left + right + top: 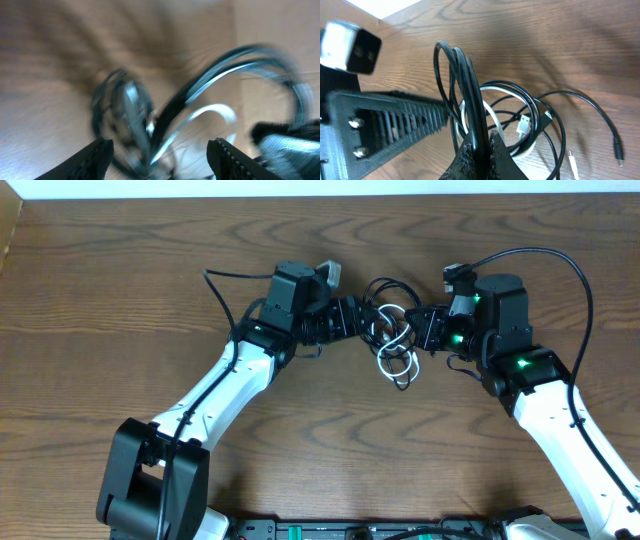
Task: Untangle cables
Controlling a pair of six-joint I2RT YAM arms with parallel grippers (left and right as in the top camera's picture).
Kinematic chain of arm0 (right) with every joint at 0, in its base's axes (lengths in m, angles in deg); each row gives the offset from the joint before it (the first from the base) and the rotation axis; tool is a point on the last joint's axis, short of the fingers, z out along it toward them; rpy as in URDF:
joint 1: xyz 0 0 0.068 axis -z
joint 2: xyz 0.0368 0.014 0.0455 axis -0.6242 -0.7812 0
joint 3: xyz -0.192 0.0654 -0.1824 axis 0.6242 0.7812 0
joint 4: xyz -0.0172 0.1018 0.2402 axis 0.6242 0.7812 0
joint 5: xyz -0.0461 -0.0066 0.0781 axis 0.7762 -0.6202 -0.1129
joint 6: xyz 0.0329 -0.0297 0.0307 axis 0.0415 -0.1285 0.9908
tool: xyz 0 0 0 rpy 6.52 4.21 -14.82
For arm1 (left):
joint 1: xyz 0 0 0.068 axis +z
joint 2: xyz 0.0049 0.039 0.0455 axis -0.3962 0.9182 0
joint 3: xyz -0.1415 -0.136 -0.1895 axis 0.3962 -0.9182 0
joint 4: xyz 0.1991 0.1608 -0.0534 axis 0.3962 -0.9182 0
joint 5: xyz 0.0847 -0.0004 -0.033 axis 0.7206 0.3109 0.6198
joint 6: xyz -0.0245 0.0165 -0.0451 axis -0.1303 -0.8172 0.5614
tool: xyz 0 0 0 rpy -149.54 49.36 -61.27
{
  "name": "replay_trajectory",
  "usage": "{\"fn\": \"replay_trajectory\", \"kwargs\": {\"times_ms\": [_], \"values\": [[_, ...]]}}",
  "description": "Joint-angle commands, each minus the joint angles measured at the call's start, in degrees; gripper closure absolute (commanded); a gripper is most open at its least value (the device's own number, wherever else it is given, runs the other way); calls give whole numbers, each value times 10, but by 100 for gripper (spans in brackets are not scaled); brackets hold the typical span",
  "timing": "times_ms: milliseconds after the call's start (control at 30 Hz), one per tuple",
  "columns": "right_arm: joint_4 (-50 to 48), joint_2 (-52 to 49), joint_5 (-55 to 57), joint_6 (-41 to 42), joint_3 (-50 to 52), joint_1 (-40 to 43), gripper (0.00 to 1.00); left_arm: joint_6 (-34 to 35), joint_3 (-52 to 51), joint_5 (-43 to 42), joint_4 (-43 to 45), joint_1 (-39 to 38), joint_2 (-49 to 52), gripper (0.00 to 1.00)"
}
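Note:
The black cable [383, 286] and the white cable [395, 358] hang tangled in loops above the table's middle, between my two grippers. My right gripper [481, 145] is shut on several strands of the black cable [470, 85], which rise as a loop from its tips. The white cable [492, 115] curls behind, with a USB plug [522, 125] and a black plug end [618, 152] hanging above the wood. My left gripper [159, 155] is open, its fingers either side of blurred black and white loops [200, 95]. In the overhead view it [362, 315] reaches the tangle's left side.
The brown wooden table [120, 300] spreads on all sides of the tangle. Thick black arm wires arc over the right arm [560, 265] and by the left arm [225, 290]. The left gripper's ribbed finger [385, 125] fills the left of the right wrist view.

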Motion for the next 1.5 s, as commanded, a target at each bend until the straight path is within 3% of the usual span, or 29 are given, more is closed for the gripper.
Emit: {"fn": "replay_trajectory", "kwargs": {"times_ms": [0, 200, 267, 367, 433, 567, 833, 900, 1167, 1300, 1400, 1467], "values": [[-7, 2, -38, 32, -3, 0, 99, 31, 4, -30, 20, 2, 1, 39], [-26, 2, -63, 52, -3, 0, 99, 35, 4, -31, 0, 2, 9, 49], [-30, 2, -63, 53, -3, 0, 99, 34, 4, -31, -9, 2, 14, 58], [-30, 2, -61, 52, -3, 1, 99, 33, 4, -27, -10, 2, 18, 85], [-22, 2, -44, 52, -3, 4, 99, 9, 4, -13, -10, 2, 18, 92], [-14, 2, -46, 52, -3, 12, 99, -60, 4, 19, -21, 3, 18, 92], [-18, 2, -98, 33, -3, 12, 98, -74, 5, -4, -2, 10, 8, 92], [7, 2, -36, 26, -3, 12, 98, -90, 6, -5, -2, 25, -12, 93], [191, -2, 410, 60, -3, 16, 99, -116, 6, 8, -78, 136, -146, 92], [189, -2, 415, 62, -3, 25, 77, -127, 6, 15, -152, 183, -200, 93], [145, -2, 337, 13, -3, 24, 77, -157, 6, 34, -205, 209, -214, 93], [134, -2, 337, -13, -3, 24, 83, -168, 6, 75, -232, 227, -216, 92]]}}
